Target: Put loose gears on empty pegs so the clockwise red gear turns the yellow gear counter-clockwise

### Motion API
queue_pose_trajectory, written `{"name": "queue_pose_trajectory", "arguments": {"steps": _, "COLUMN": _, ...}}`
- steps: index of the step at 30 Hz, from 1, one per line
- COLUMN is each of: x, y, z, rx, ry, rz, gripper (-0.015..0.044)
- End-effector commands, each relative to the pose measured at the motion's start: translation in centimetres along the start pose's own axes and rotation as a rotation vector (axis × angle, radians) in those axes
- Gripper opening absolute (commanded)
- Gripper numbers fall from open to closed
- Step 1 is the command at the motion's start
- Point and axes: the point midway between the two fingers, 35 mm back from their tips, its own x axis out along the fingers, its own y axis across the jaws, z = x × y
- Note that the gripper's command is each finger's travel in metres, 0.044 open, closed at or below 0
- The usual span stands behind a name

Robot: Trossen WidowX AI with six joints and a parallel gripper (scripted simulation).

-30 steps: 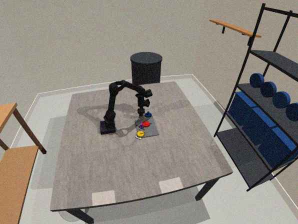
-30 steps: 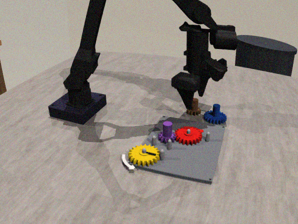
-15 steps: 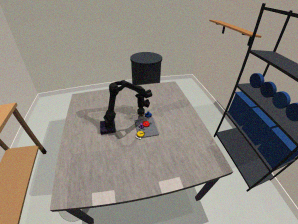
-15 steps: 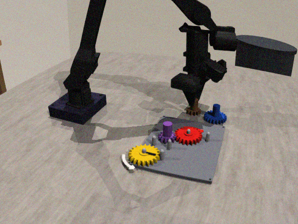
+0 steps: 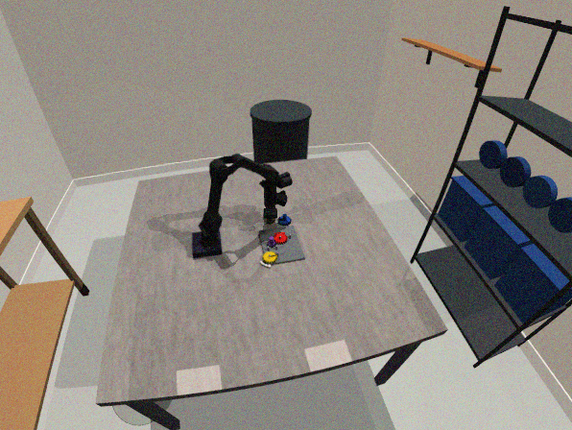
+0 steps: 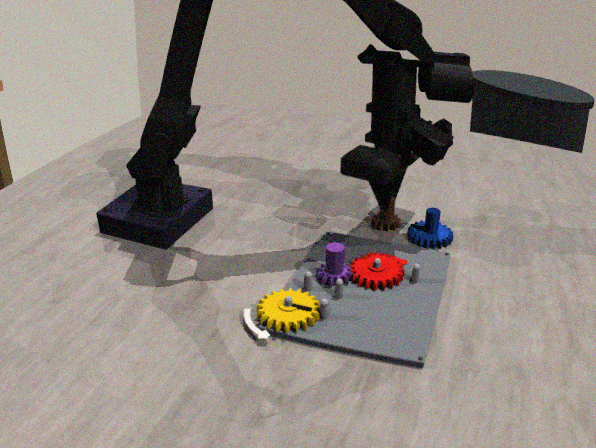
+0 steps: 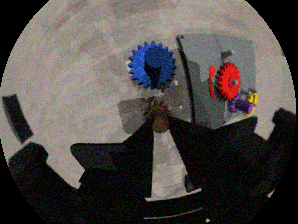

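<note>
Clasping the upright stem of the small brown toothed gear (image 6: 385, 221) (image 7: 159, 111), the black parallel-jaw gripper (image 5: 271, 222) (image 6: 387, 204) (image 7: 160, 120) is pointed downward just outside the square grey board (image 5: 290, 250) (image 6: 385, 320) (image 7: 200, 55), on its side toward the desk's far edge. The blue gear with a round stem (image 5: 284, 220) (image 6: 431, 234) (image 7: 153, 65) is stood beside it. On the board, the purple stemmed gear (image 5: 272, 242) (image 6: 334, 267) (image 7: 242, 104) is seated next to the red toothed gear (image 5: 279, 238) (image 6: 376, 272) (image 7: 227, 81); the black-striped yellow gear (image 5: 270, 257) (image 6: 288, 312) (image 7: 253, 98) is placed at the board corner toward the desk's near-left corner.
</note>
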Motion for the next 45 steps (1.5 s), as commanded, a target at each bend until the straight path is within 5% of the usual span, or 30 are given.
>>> {"name": "queue_pose_trajectory", "arguments": {"steps": 1, "x": -0.9, "y": 0.2, "z": 0.4, "rx": -0.004, "ry": -0.008, "rz": 0.005, "gripper": 0.0000}}
{"name": "queue_pose_trajectory", "arguments": {"steps": 45, "x": -11.0, "y": 0.1, "z": 0.8, "rx": -0.009, "ry": -0.012, "rz": 0.005, "gripper": 0.0000}}
